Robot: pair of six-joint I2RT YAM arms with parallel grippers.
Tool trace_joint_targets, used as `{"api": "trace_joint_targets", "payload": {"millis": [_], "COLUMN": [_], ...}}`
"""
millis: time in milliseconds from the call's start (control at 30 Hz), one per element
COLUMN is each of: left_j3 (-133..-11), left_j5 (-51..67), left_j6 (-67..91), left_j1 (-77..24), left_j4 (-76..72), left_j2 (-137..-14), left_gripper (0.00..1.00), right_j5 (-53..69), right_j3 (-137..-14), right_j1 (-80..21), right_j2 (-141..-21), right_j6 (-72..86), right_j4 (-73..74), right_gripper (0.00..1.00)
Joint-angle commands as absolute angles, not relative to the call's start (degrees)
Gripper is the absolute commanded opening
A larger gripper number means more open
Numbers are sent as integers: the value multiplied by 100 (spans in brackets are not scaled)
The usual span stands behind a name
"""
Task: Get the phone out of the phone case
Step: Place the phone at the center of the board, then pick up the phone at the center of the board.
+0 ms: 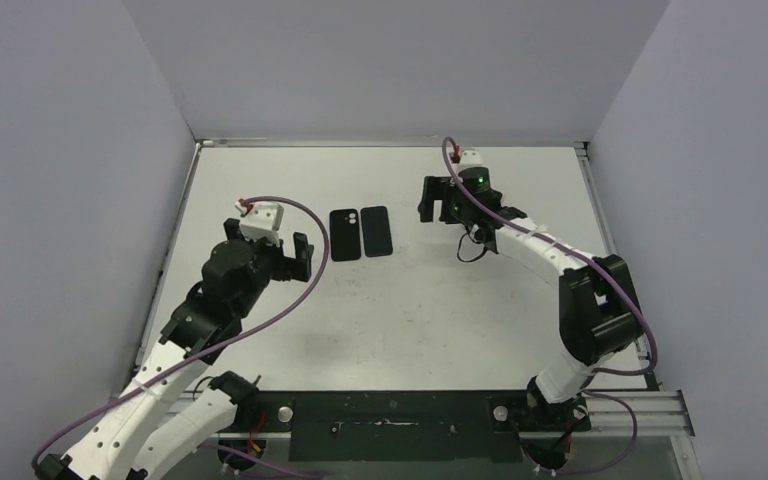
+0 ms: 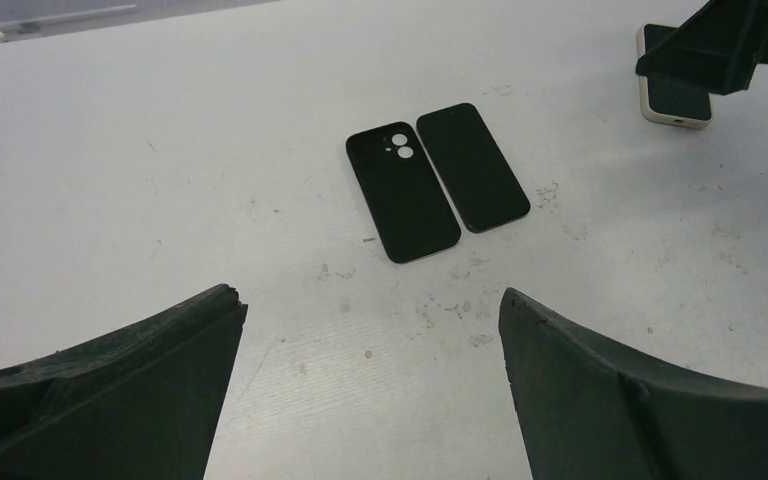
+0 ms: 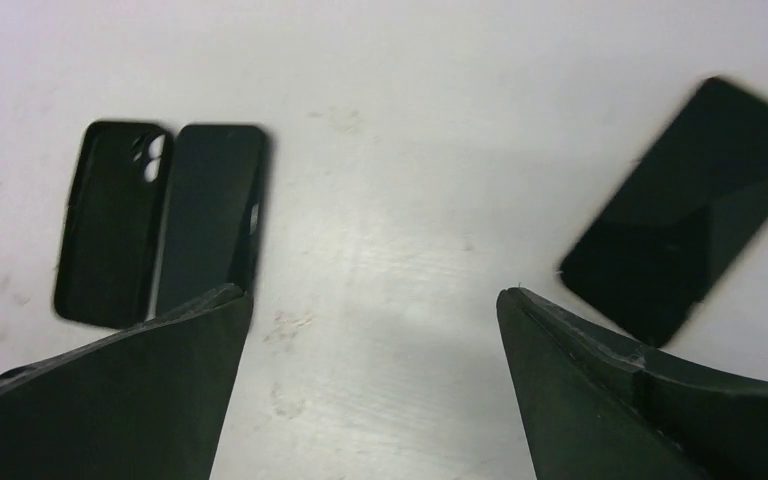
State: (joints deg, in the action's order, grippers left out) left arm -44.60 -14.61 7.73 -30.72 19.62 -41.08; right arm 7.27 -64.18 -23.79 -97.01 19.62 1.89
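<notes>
One phone case (image 2: 402, 195) empty; phone (image 2: 673, 100) well apart.

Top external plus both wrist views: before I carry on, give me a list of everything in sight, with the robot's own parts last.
phone case: 1, black, camera cutout, mid-table, left of the pair
slab: 1, black, flat, close beside the case on its right; phone or second case, cannot tell
phone: 1, dark screen, pale rim, flat on the table to the right of the pair, near the right pincer
table: 1, white, scuffed
walls: grey, around three sides
arms: 2, white and black, left, right
left pincer: 1, black, open, empty, near side of the pair
right pincer: 1, black, open, empty
</notes>
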Motion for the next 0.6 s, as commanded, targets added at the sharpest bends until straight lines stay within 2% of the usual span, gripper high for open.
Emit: {"api": "trace_joint_targets", "payload": {"millis": [0,233,567], "left_j3": [-4469,-4443,-4425], "left_j5": [-1622,-1715,-1678], "left_j6": [660,624,606], "left_j1": [-3174,-3255,-3372], "left_j4": [1832,1803,1784], "left_j2": [-3935,-3802,-3763], "left_gripper": [97,97,97], "right_j5": [-658,-1113,-1244], "right_j3": [-6282,-6642,-7836], "right_j1": [-1997,-1304,-1204], "right_j2": [-9393,-9953,-11472], "right_j6": [1549,2042,2370], "right_j4": [334,521,862], "right_gripper": [100,100,100]}}
